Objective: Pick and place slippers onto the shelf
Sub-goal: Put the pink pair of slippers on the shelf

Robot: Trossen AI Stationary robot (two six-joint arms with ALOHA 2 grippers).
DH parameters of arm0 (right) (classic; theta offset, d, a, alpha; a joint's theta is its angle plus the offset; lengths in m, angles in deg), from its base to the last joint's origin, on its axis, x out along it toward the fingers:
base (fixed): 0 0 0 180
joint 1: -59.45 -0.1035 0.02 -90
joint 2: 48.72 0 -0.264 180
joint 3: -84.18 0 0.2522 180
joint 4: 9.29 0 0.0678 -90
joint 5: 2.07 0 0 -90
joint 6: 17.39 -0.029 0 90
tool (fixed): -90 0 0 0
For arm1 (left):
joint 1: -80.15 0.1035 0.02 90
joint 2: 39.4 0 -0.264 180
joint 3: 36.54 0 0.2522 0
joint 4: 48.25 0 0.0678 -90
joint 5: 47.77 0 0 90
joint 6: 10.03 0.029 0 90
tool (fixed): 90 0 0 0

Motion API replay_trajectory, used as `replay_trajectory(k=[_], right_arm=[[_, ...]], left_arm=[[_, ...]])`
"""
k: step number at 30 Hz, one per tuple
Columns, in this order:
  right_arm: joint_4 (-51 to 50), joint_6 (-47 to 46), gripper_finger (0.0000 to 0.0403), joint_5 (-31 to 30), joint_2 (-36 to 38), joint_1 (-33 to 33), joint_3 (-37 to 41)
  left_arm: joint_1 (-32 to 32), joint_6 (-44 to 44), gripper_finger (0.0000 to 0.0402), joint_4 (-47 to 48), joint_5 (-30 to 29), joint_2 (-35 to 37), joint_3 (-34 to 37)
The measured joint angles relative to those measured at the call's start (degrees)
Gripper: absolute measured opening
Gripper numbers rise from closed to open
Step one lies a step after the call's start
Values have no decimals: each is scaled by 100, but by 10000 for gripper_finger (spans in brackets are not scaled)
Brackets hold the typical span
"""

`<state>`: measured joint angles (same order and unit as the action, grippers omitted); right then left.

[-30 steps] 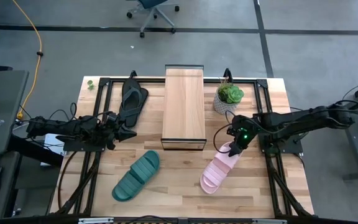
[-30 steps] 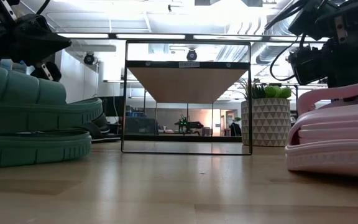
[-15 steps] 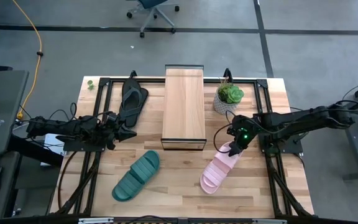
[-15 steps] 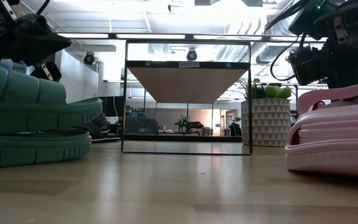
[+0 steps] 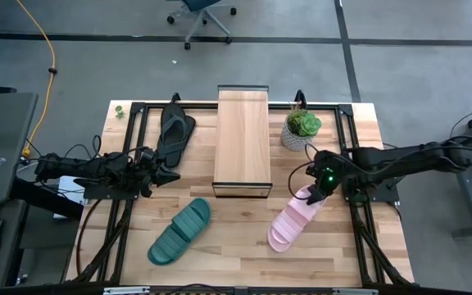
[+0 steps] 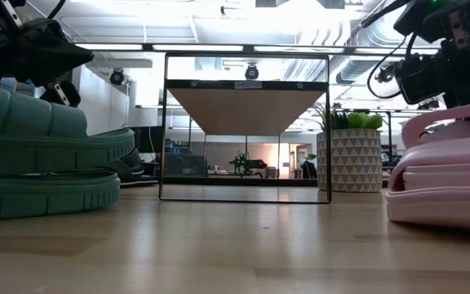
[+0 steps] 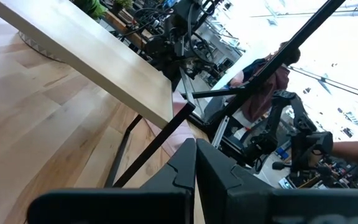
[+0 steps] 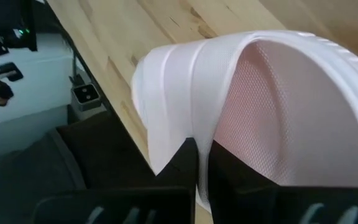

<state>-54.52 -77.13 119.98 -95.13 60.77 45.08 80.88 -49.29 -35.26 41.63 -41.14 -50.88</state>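
The pale pink slide (image 5: 292,220) lies at the table's near right, and my right gripper (image 5: 316,193) is shut on its far end. The dark teal ribbed slide (image 5: 180,232) rests flat on its sole at the near left. The black flip-flop (image 5: 174,131) lies flat at the far left, beside the shelf (image 5: 242,139). The shelf is a long wooden plank on a black frame and stands at the table's middle. My left gripper (image 5: 170,174) hovers shut and level between the flip-flop and the teal slide, holding nothing. My right gripper pinches the rim at the pink slide's far end (image 8: 179,118) between its two fingers. The fingers slant downward, coming from the table's right side. That end is tipped up off the table, while the slide's near end (image 5: 279,238) stays on the wood.
A potted green plant (image 5: 301,129) in a white patterned pot stands at the far right, just beyond my right gripper and beside the shelf. Black frame rails (image 5: 359,229) run along the table's left and right sides. Bare wood lies between the two slides.
My right gripper has moved a little toward the table's right edge and slightly up. The pink slide has come with it, sliding to the right with its far end raised and its near end on the table.
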Motion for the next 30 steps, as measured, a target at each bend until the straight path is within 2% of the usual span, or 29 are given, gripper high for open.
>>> replay_trajectory(k=[6,13,22,30], right_arm=[[-167,-205,0,-212,316,0,-163],[-1146,181,0,-551,335,4,-846],[-1236,355,0,-313,335,4,-1198],[-724,302,0,68,412,2,-1257]], left_arm=[[-1,44,1,1,0,-1,0],[1,71,1,0,0,0,0],[0,150,1,1,0,-1,2],[1,151,1,2,0,0,2]])
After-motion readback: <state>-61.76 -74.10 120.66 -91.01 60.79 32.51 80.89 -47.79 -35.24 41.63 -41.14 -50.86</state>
